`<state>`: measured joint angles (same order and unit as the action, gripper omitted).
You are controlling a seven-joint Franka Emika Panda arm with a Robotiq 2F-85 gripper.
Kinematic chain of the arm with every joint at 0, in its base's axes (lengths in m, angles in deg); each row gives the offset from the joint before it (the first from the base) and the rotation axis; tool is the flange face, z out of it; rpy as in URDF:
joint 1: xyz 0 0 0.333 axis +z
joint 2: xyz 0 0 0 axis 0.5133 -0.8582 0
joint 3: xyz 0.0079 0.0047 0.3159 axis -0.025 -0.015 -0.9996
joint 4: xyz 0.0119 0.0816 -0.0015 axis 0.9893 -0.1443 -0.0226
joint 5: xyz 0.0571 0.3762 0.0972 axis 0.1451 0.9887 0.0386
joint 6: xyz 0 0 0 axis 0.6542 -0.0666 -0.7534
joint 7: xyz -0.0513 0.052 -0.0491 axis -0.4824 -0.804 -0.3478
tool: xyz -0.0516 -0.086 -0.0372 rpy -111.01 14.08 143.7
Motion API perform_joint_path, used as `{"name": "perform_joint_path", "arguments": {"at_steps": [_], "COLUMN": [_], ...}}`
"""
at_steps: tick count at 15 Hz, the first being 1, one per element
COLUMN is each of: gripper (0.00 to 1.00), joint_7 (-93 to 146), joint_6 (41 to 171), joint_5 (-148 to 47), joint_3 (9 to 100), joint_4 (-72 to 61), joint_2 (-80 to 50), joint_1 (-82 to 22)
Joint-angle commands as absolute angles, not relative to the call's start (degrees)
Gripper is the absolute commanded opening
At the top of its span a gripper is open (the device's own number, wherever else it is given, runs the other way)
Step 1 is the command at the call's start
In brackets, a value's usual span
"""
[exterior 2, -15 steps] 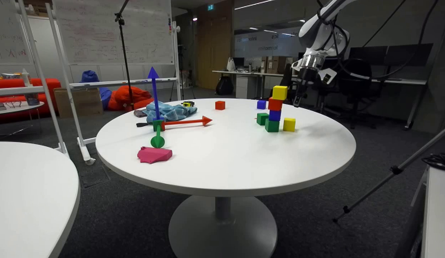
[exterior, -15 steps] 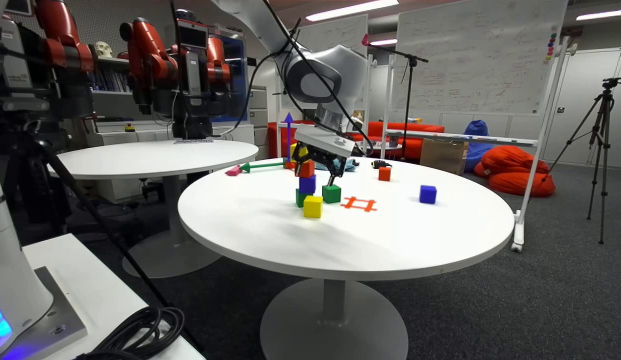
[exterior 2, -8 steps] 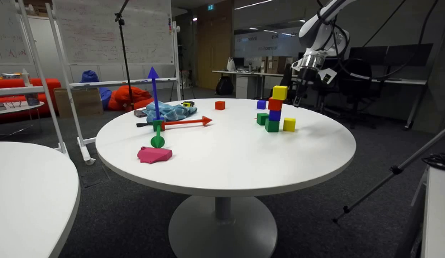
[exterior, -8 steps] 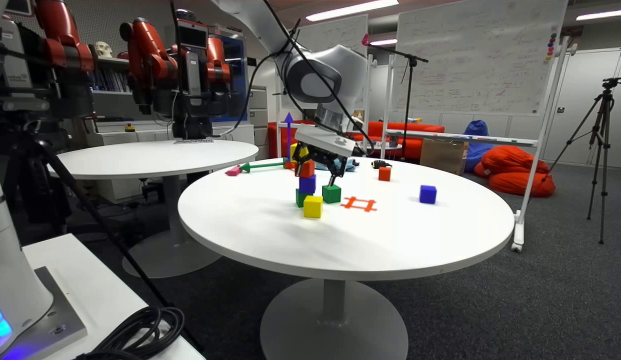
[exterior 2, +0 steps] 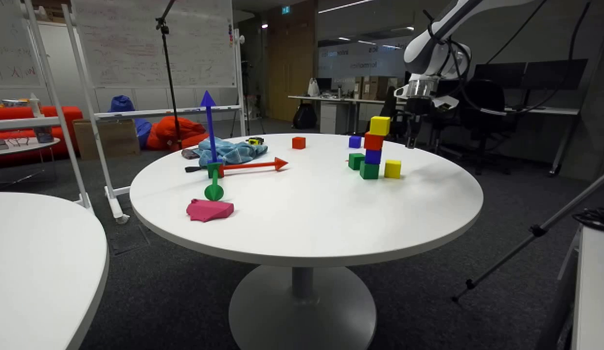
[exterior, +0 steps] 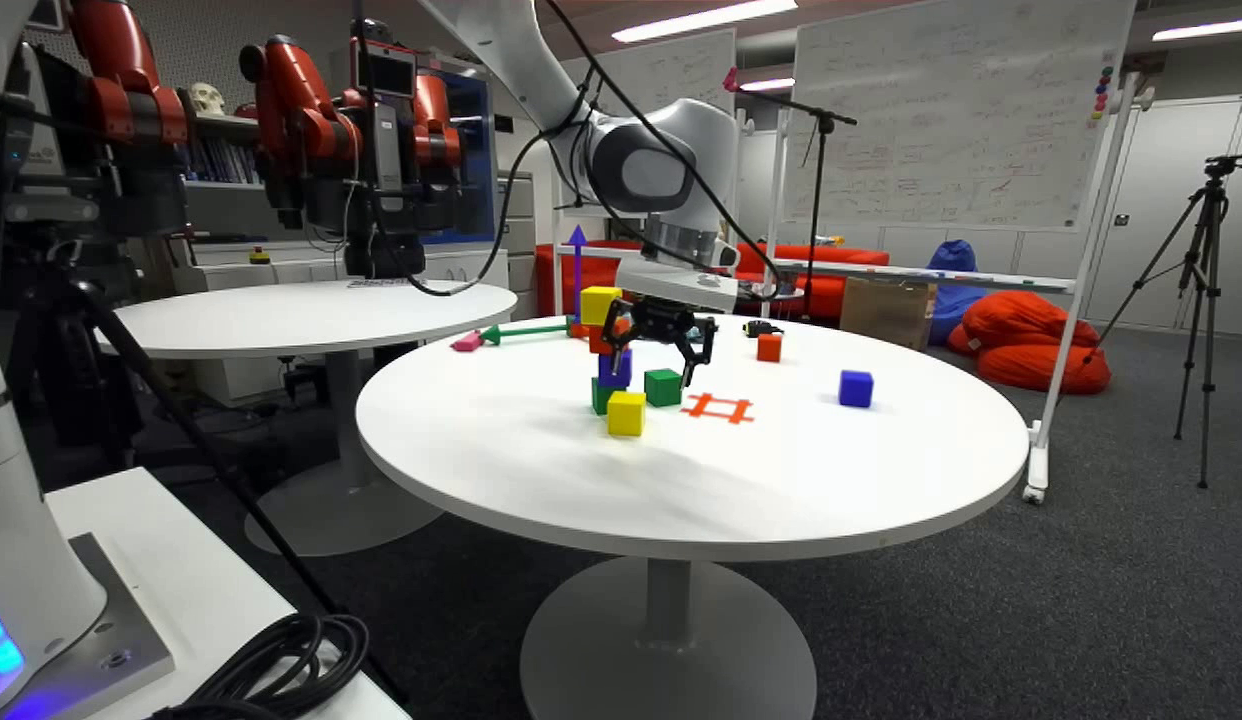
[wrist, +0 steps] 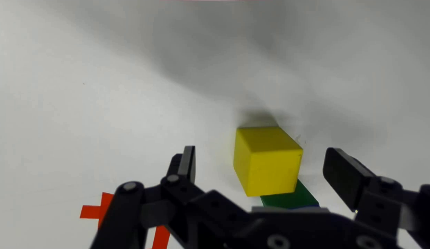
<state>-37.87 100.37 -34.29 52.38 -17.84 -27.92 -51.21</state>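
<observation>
The gripper [wrist: 260,155] hangs spread and empty above the counter [exterior: 841,480], with the yellow cube [wrist: 274,171] standing on the counter below it, just beside the foot of the stack [exterior 2: 373,156]. The step in hand looks to be the alignment over that cube. In the wrist view the cube shows between the fingers [wrist: 343,174], but closer to the one at that view's right, so a small shift that way should even the gaps ahead of a descent. Its faces look nearly square to the grip, so little turning seems needed. Coming straight down is safer than slanting in: the stack rises near, and a finger could clip it. The loose green cube [exterior: 663,388] also stands near, so the room for spread fingers needs checking on each flank. A gentle squeeze low on the cube, then a slow vertical lift only once it sits firm, would best keep the stack standing.
</observation>
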Motion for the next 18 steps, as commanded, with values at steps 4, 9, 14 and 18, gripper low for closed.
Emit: {"name": "perform_joint_path", "arguments": {"at_steps": [4,9,14,18], "gripper": [1.00,1.00,1.00,1.00], "joint_7": [-42.59,-48.43,-54.21,-56.90], "joint_6": [101.64,101.27,100.38,99.80], "joint_5": [-32.33,-27.48,-24.95,-24.27], "joint_3": [50.81,49.00,48.30,47.89], "joint_4": [-17.40,-17.93,-17.34,-17.16], "joint_2": [-29.19,-30.40,-31.77,-32.06], "joint_1": [-53.09,-55.08,-55.32,-55.24]}}
